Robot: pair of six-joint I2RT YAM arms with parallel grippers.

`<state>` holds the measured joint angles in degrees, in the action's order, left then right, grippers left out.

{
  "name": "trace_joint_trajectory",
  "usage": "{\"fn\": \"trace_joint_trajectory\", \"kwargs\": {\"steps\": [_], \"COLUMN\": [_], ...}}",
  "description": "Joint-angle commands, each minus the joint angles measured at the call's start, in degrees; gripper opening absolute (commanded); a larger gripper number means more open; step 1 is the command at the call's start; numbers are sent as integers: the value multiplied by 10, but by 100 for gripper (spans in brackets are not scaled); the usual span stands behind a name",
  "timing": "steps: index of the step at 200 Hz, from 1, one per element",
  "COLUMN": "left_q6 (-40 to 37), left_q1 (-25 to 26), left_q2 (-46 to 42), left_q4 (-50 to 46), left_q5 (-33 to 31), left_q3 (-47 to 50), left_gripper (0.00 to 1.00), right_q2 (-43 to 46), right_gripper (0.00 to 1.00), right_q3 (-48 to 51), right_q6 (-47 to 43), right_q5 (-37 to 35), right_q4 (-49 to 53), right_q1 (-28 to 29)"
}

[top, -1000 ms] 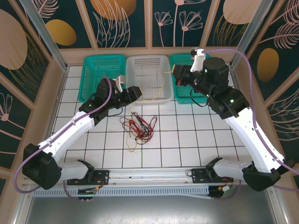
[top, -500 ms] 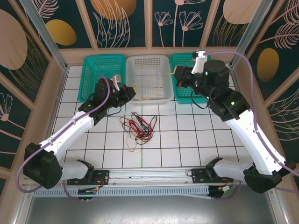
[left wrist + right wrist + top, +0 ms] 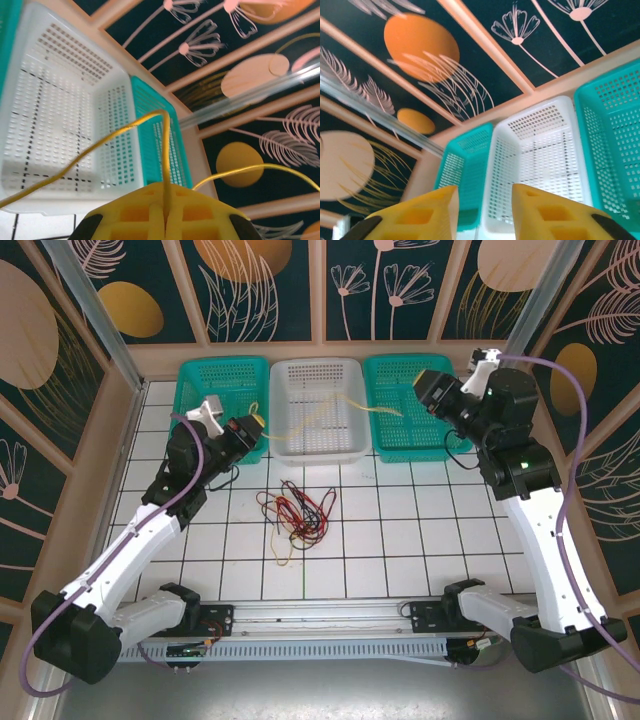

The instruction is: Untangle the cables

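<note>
A knot of red, black and yellow cables [image 3: 297,512] lies low-centre on the tabletop [image 3: 420,540], not yet undone. Above it, left of centre, the left gripper [image 3: 254,426] has its fingers [image 3: 130,217] clenched on one pale yellow cable [image 3: 330,410], drawn out across the white basket [image 3: 315,380]. At upper right, the right gripper [image 3: 412,402] hovers over a teal basket [image 3: 385,440], fingers [image 3: 420,215] parted and empty. One strand looks freed; most of the sorting is left.
</note>
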<state>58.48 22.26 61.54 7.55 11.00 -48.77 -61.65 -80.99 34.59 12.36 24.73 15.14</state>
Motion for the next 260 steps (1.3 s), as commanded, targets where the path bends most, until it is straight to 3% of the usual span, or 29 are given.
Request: {"fn": "trace_joint_trajectory", "kwargs": {"steps": [1, 8, 13, 48, 81, 130, 205, 222, 252, 260], "left_q6": [30, 45, 58, 150, 210, 289, 378, 377, 358, 334], "left_q1": [-20, -32, -41, -116, -157, -166, -166, -166, -166, -166], "left_q2": [-11, -14, -15, -9, 18, 84, 166, 191, 233, 243], "left_q4": [25, 32, 38, 86, 80, 106, 154, 164, 188, 225], "left_q5": [-31, -33, -33, -50, -135, -211, -259, -265, -254, -238], "left_q3": [14, 18, 21, 27, 6, -19, -22, -27, -33, -29], "left_gripper": [0, 0, 0, 0, 0, 0, 0, 32, 75, 80], "right_q2": [13, 13, 13, 20, 26, 39, 30, 26, 17, 13], "right_gripper": [43, 55, 57, 58, 58, 58, 56, 55, 55, 55], "right_q3": [-3, -4, -6, -5, 11, 37, 36, 33, 31, 33], "right_q6": [14, 12, 11, 2, 6, 7, -4, -8, -14, -14], "right_q5": [15, 10, 6, 3, 22, 41, 46, 47, 49, 52], "right_q4": [-38, -34, -30, -15, -15, -17, -6, -5, -4, -3], "right_q1": [-6, -7, -8, -9, -10, -8, -7, -7, -6, -5]}}
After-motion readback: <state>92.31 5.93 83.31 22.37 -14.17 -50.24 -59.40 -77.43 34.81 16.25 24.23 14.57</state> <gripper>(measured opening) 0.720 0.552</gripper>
